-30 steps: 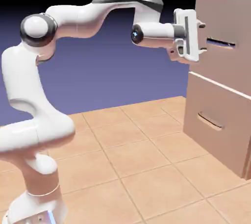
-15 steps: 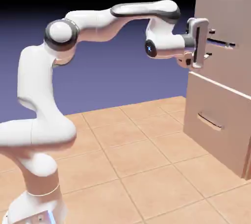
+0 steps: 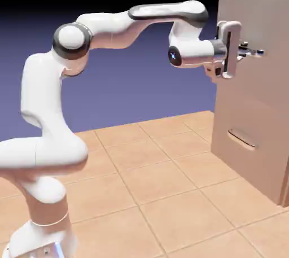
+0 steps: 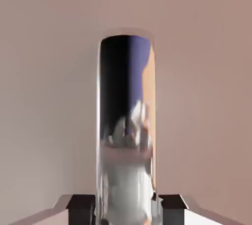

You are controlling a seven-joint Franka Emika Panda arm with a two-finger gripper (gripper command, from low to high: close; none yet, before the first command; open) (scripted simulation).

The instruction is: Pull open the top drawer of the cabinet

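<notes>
Tool (image 3: 246, 51) was closed on the bar handle (image 4: 126, 135) of the top drawer (image 3: 271, 76), its fingers on both sides. This drawer was at the scene's right, above the lower handle (image 3: 241, 139).

Across the back runs a plain blue-violet backdrop (image 3: 141, 87), deepening upward, and it goes fully black along the top of the exterior view! Down below, it's a floor (image 3: 163, 189) of square tiles, warm peach-orange, pale lines crossing between them. And the light, soft and bright on those tiles, leaves some of them paler than others!
</notes>
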